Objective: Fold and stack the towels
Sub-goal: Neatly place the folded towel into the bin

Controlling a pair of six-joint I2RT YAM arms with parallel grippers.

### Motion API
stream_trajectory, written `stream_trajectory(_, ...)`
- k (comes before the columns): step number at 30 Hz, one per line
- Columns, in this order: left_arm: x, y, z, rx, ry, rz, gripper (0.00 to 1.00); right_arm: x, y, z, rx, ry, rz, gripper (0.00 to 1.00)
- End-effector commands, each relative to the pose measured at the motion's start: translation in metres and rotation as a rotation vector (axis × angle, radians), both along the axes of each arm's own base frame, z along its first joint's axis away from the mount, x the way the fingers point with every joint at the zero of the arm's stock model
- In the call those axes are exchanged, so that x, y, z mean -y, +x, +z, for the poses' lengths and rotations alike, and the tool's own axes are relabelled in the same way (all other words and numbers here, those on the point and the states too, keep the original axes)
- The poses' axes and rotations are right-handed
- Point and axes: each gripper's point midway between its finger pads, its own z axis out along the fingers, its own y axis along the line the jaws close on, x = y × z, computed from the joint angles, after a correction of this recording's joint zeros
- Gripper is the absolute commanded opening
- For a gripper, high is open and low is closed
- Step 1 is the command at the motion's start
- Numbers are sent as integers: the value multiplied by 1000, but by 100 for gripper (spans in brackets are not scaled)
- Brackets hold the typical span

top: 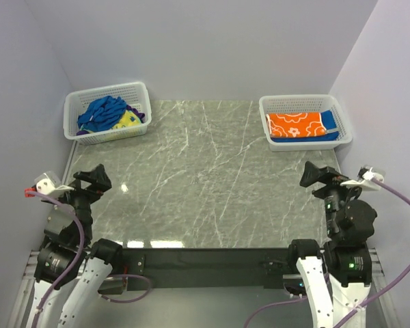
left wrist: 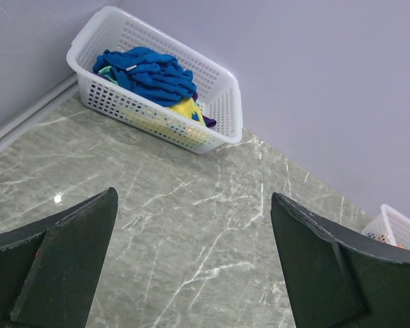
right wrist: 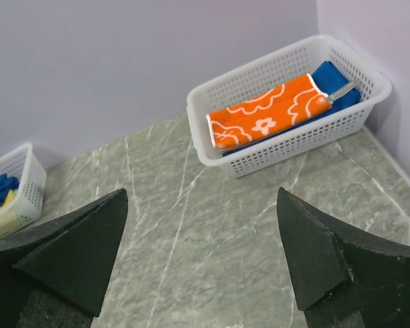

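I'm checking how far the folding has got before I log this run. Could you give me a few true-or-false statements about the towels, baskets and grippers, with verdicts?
1. The orange towel lies folded in the right basket. True.
2. The orange towel lies under the folded blue towel. False: it lies on top of it.
3. The left basket holds neatly folded towels. False: the crumpled blue towel sits in a heap there, with the yellow towel partly under it.
4. The left gripper and the right gripper are both open and hold nothing. True.
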Motion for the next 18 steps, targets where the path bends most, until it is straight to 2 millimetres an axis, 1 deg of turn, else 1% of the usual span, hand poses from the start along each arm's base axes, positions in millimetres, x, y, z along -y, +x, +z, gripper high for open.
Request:
stream_trajectory(1,-2,-4,1,38,-41,13,99,-5,-7,-10,25,-28,33,96)
stream_trajectory(2,-3,-4,1,46,-45,14,99,-10,-6,-16,23,-26,61,96)
stream_trajectory(4,-2,-4,0,49,-56,12,99,-13,-10,-12,69,-23,76,96)
stream_trajectory(5,-2,-3,-2,45,-59,15,99,-12,-10,-15,72,-25,70,96)
stream_trajectory(6,-2,-3,-3,43,-62,14,99,-11,-15,-10,109,-32,67,96)
stream_trajectory(9,-2,-1,-9,33,-77,25,99,-7,-20,-9,132,-43,49,96)
stream_trajectory(18,-5,-2,-9,45,-75,40,100,-5,-27,-8,152,-54,38,96)
